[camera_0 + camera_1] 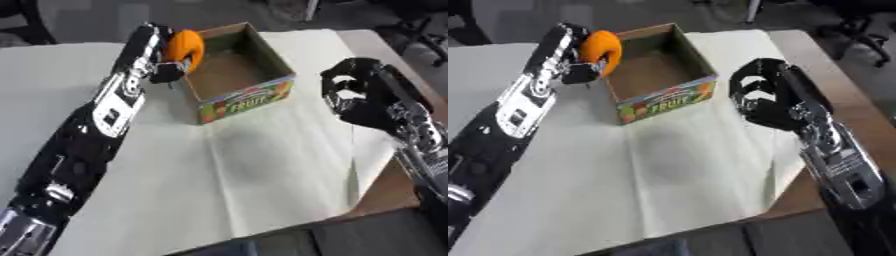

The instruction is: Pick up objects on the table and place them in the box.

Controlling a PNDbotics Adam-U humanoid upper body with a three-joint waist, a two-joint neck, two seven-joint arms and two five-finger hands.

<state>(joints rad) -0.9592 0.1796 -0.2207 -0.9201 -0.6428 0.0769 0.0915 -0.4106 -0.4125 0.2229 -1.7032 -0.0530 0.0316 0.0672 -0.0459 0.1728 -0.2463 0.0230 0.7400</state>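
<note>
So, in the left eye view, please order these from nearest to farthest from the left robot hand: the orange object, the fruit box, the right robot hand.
1. The orange object: held in the left robot hand, above the box's left wall.
2. The fruit box: just right of that hand, open on the white cloth.
3. The right robot hand: beyond the box, on the right side, fingers curled, holding nothing.

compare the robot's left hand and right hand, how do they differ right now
The left hand is curled round an orange object at the box rim; the right hand is curled but holds nothing. The left is beside the box's left wall, the right apart on its other side. Both are black.
</note>
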